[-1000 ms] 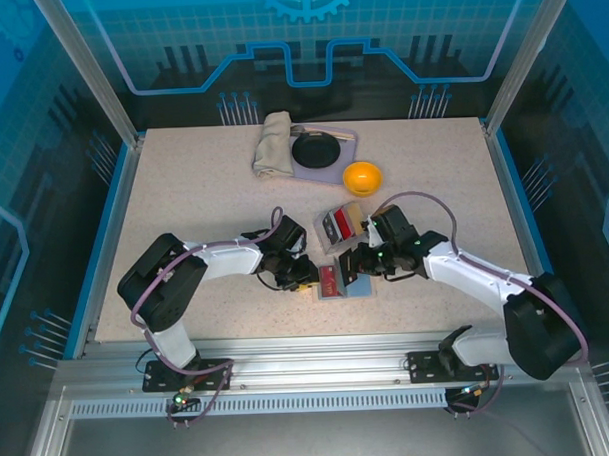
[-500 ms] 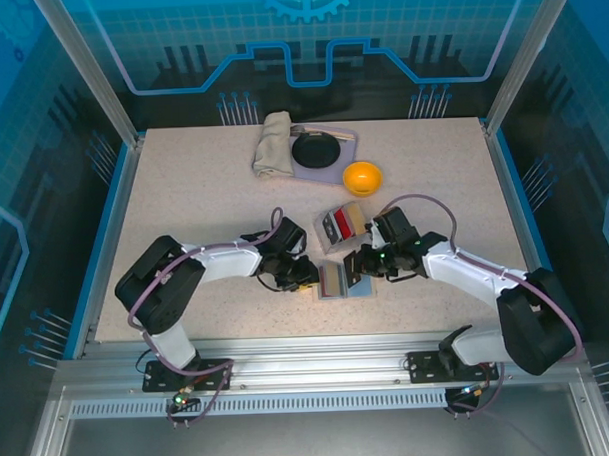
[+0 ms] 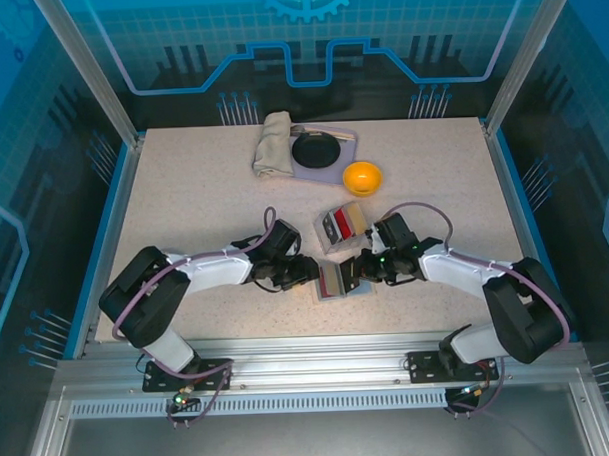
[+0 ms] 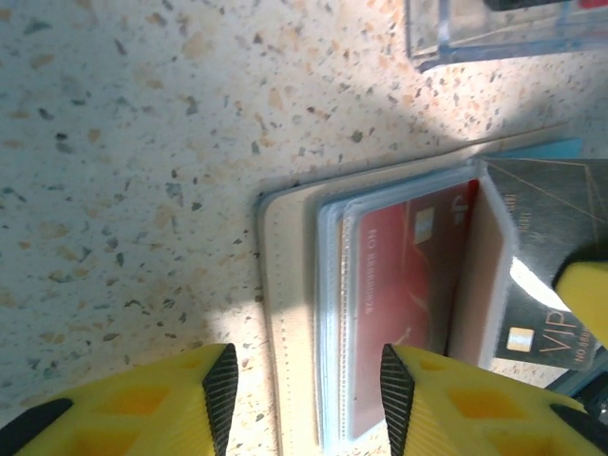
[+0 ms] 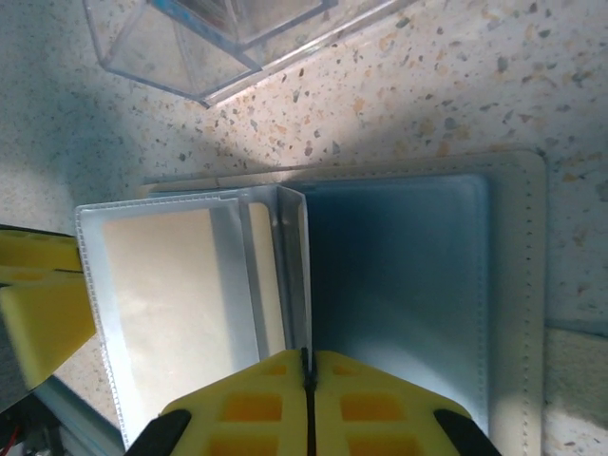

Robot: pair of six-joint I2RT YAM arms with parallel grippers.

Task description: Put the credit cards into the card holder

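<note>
The card holder (image 3: 338,281) lies open between both grippers, with a cream rim (image 4: 285,313) and a grey-blue inside (image 5: 399,275). A red credit card (image 4: 408,285) sits in one of its clear sleeves. A black credit card (image 4: 546,237) shows in a sleeve that is lifted at the right. My left gripper (image 4: 309,391) is open, its jaws standing apart over the holder's cream edge with nothing between them. My right gripper (image 5: 306,366) is shut on an upright clear sleeve page of the holder. A pale tan face (image 5: 171,294) shows through the sleeve to the left of that page.
A clear box (image 3: 341,225) with upright cards stands just behind the holder, close to both grippers (image 4: 503,38). Farther back are an orange bowl (image 3: 363,176), a black plate (image 3: 315,149) and a folded towel (image 3: 274,144). The table's front edge is near.
My left gripper has opened and has risen slightly. The red card that showed on top of the holder is now tucked in a sleeve. The right gripper stays shut.
</note>
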